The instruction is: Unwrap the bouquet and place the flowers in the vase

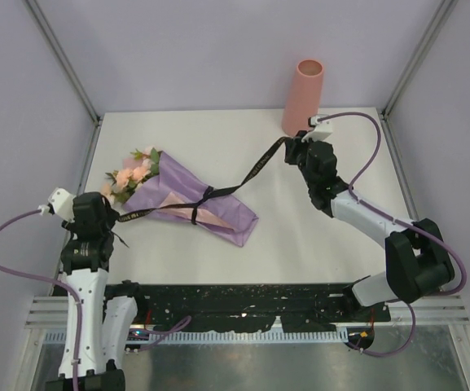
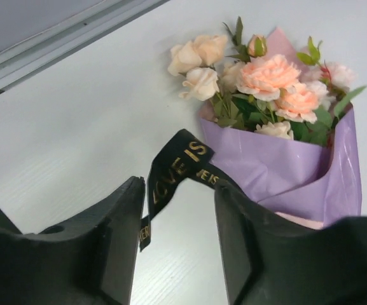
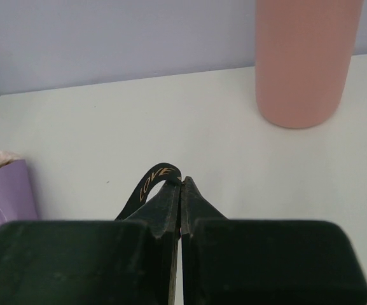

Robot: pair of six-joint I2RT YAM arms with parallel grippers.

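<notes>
Black ribbon (image 1: 255, 169) pinched in right jaws (gold lettering legible only from wrists); left jaws parted around its end.

Robot test cell in a lab. A white table (image 1: 300, 244) is boxed in by plain lilac panels (image 1: 218, 49), with metal posts (image 1: 62, 59) at 11 and 1 o'clock. Two robot arms (image 1: 84, 273) are bolted to a black rail (image 1: 243, 295) at 6 o'clock, trailing purple cables (image 1: 10, 223).
</notes>
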